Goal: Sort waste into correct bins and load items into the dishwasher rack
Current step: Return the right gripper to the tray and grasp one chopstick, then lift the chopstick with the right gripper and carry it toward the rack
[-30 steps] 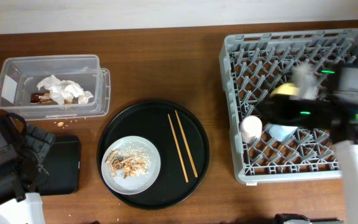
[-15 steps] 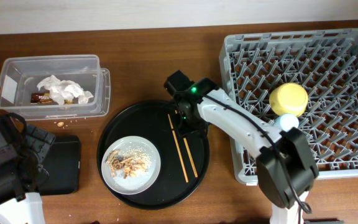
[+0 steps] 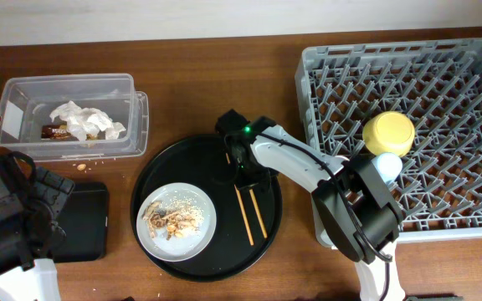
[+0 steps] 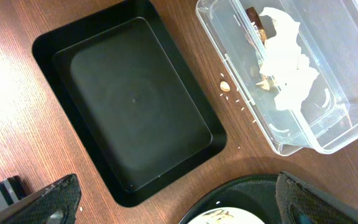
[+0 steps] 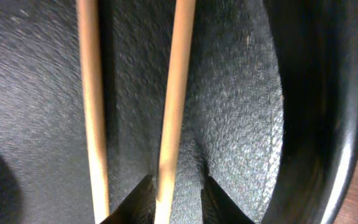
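**We have the right gripper [image 3: 243,165] down on the round black tray [image 3: 182,163], astride one of the chopsticks [image 3: 249,213].**

Right of that tray stands the dishwasher rack [image 3: 392,48], holding the yellow bowl [image 3: 389,133] and the light-blue cup [image 3: 386,164]. Up and left of the tray sits the clear tub [image 3: 136,117] with tissue [image 3: 82,119] and wrapper [image 3: 54,131], and below it the black rectangular tray [image 4: 135,112]. On the tray's lower left lies the grey plate [image 3: 203,219] with crumbs [image 3: 170,219]. The chopsticks lie side by side on its right half. Our right jaws are narrowed around the stick nearer the tray's rim, with a sliver of gap, so it is not clamped. Our left gripper [image 4: 179,211] hovers left of the tray, spread wide and holding nothing.
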